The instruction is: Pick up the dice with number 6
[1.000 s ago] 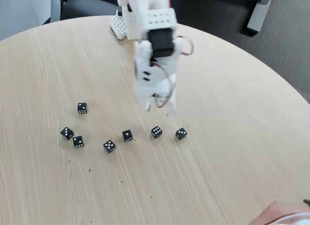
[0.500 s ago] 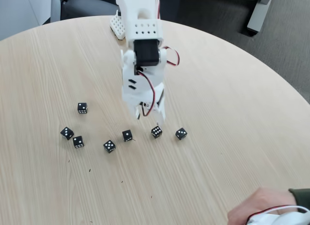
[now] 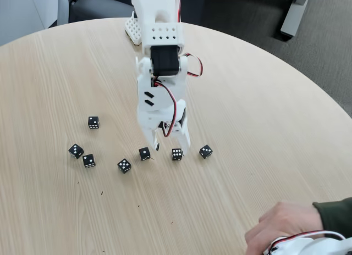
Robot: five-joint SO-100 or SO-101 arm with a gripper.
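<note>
Fixed view: claw (image 3: 171,147) hangs low over the row of black dice on the round counter (image 3: 264,128), fingers spread apart, nothing between them

The dice with number 6 (image 3: 177,154) sits on the counter directly under the claw, lying in the gap between the two fingertips but toward the right one in this view. Its top face looks crowded with pips in two rows, though it's too small to count with confidence

Key relation: target is essentially straight below the claw, offset slightly to the view's right. Left fingertip (image 3: 155,144) comes down between the target and the neighbouring die (image 3: 144,153), right fingertip lands between the target and the next die (image 3: 205,151). Cube, so no long axis to align to; only centring matters

Judgement: next move is a short drop plus a close. Risk is the left finger clipping the neighbour die, since that one is just beside it

Other dice (image 3: 124,166) further left are well apart from the claw. A person's hand (image 3: 283,227) rests at the bottom right edge, far from the dice
</note>
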